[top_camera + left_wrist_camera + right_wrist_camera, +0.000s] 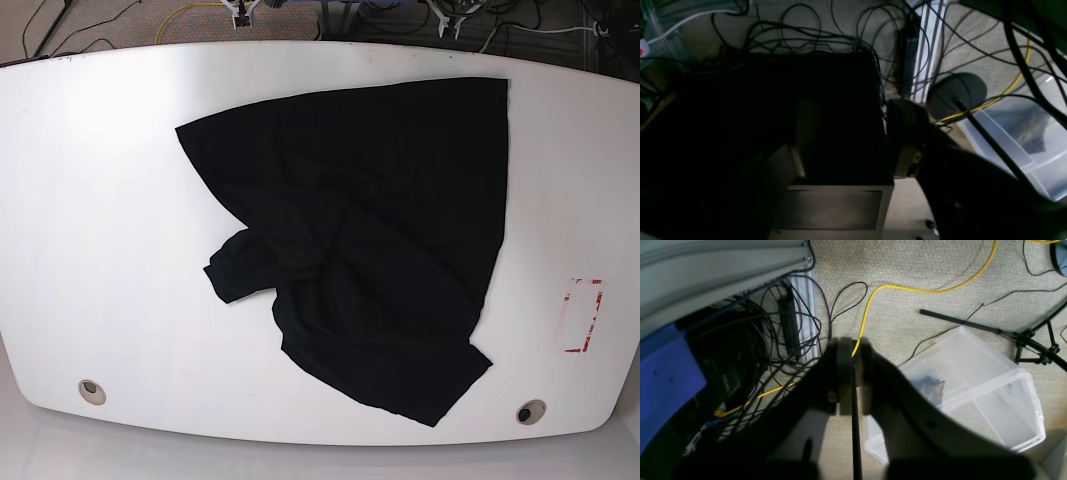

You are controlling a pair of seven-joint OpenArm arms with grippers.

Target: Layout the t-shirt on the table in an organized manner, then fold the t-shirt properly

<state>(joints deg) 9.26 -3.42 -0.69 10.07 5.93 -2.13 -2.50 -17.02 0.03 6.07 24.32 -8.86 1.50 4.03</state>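
**A:** So how far along is it? From where I'm standing the table [90, 200] is just one big white slab with the t-shirt [370, 240] dumped across the middle, leaning toward the far right corner.

**B:** Barely started, I'd say. The shirt's open-ish near the far edge, but it sits crooked, one sleeve is bunched up on the left side and the bottom corner trails toward the near edge by the right grommet [530, 411]. It still needs squaring up and smoothing, and all of the folding is left.

**A:** And the arms? I can't see either over the table.

**B:** Yeah, both are off it, pointing down at the floor cables and that clear plastic bin [987, 390]. The right gripper [850, 380] has its jaws pressed together with nothing between them. The left gripper [853, 140] is parted about halfway and holding nothing, hanging over some dark box.

**A:** So parked, basically.

**B:** Looks that way to me.
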